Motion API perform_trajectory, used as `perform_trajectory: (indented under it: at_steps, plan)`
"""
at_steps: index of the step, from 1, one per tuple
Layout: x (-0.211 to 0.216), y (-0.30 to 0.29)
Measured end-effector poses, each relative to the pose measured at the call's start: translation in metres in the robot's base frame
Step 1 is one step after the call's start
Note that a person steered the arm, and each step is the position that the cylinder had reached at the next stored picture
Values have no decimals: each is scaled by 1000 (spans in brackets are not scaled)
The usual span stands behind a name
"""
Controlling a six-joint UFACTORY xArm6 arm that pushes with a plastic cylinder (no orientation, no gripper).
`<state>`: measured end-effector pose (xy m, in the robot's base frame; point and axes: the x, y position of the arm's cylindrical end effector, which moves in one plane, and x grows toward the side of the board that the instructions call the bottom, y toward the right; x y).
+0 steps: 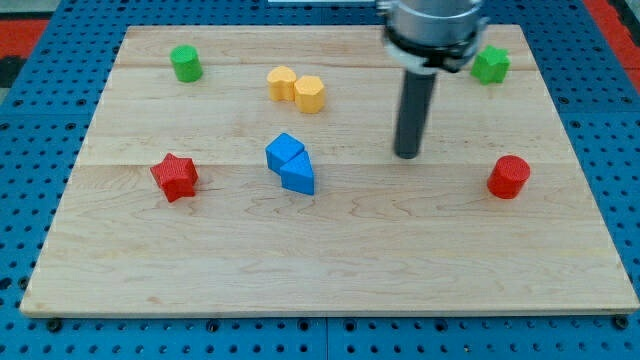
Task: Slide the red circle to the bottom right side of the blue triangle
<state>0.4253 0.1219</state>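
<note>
My tip [407, 154] is a bare rod end with nothing to open or hold, resting on the wooden board [330, 270] touching no block. The red circle [509, 177] sits to its right, apart, near the board's right edge. The blue triangle [298, 177] lies well to the tip's left, touching a blue cube [284, 152].

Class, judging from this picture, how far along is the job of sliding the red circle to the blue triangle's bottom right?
Nothing looks done: the red circle sits far right of the blue triangle. My tip stands between them, touching neither. The whole push leftward remains.
</note>
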Motion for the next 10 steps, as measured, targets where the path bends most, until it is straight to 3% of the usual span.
perform_trajectory:
  at_steps: [1,2,3,4,5,7,9,10]
  plan:
    - [7,87]
    - [29,133]
    - [74,111]
    - [82,53]
    - [80,84]
    - [27,109]
    - [5,209]
    - [-16,159]
